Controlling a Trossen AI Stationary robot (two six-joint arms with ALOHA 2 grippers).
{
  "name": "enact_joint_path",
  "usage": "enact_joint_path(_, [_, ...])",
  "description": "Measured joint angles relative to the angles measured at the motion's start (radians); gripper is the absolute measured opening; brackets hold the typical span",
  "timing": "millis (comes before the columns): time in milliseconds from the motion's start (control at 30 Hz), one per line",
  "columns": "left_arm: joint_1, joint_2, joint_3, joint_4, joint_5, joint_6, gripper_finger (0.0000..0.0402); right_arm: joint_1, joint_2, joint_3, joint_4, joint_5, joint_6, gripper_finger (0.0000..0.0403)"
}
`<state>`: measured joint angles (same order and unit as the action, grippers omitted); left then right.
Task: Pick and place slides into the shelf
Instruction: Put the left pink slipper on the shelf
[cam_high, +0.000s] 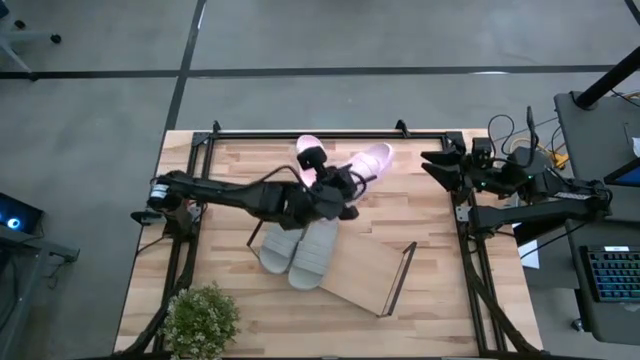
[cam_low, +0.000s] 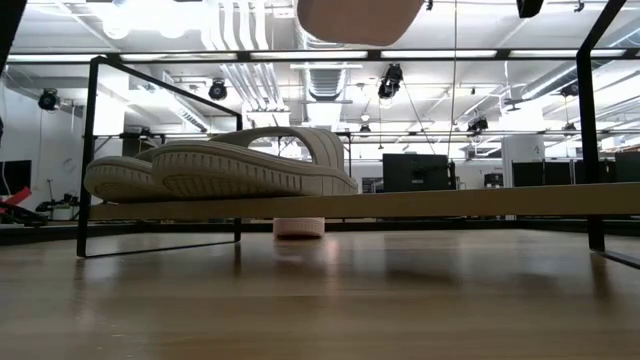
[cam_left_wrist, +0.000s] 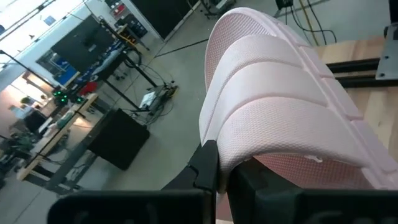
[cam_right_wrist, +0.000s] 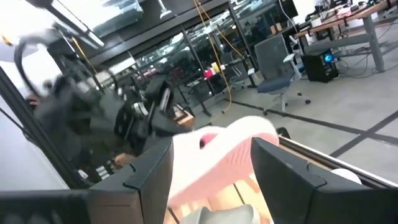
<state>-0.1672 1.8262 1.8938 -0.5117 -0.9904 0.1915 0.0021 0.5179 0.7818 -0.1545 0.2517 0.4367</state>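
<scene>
My left gripper (cam_high: 347, 187) is over the table's middle, shut on a light pink slide (cam_high: 372, 158) that hangs in the air and shows at the top of the low view (cam_low: 360, 15). A second pink slide (cam_high: 308, 148) lies on the table near the far edge (cam_low: 300, 227). Two grey slides (cam_high: 300, 250) rest soles down on the left part of the shelf (cam_high: 365, 272), whose light board (cam_low: 480, 203) stands a little above the tabletop. My right gripper (cam_high: 432, 166) waits open at the far right, apart from the pink slide. My left gripper pinches the edge of the pink slide's ribbed strap (cam_left_wrist: 231, 163) between its two fingers, one finger (cam_left_wrist: 206, 167) on the strap's outer face and the other beneath it. The fingers come nearly level from the table's left. The slide is lifted clear of table and shelf.
The shelf lies slanted near the table's front, its right part bare, with a dark wire frame (cam_high: 400, 278) at its right end. A small green plant (cam_high: 200, 318) stands at the near left corner. Black frame rails (cam_high: 330, 132) run along the table's far edge and sides.
</scene>
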Motion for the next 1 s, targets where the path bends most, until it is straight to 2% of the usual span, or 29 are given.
enact_joint_path(133, [-0.021, 0.03, -0.001, -0.002, -0.075, 0.001, 0.0, 0.0, -0.024, 0.0, -0.003, 0.002, 0.04, 0.0206])
enact_joint_path(267, [-0.019, 0.038, -0.002, -0.004, -0.087, 0.006, 0.0, 0.0, -0.034, 0.0, -0.023, 0.018, 0.152, 0.021])
enact_joint_path(400, [-0.019, 0.038, -0.002, -0.001, -0.106, 0.012, 0.0, -0.001, -0.022, 0.0, -0.078, 0.019, 0.265, 0.0243])
enact_joint_path(567, [-0.02, 0.037, -0.002, 0.005, -0.116, 0.105, 0.0, -0.002, 0.014, 0.0, -0.152, 0.153, 0.461, 0.0296])
enact_joint_path(700, [-0.019, 0.037, -0.002, 0.005, -0.117, 0.146, 0.0, -0.003, 0.05, 0.0, -0.159, 0.175, 0.535, 0.0329])
enact_joint_path(833, [-0.019, 0.037, -0.001, 0.006, -0.117, 0.166, 0.0, -0.013, 0.091, 0.0, -0.143, 0.178, 0.559, 0.0348])
enact_joint_path(1000, [-0.024, 0.037, -0.002, 0.006, -0.116, 0.167, 0.0, -0.034, 0.135, 0.0, -0.093, 0.178, 0.604, 0.0349])
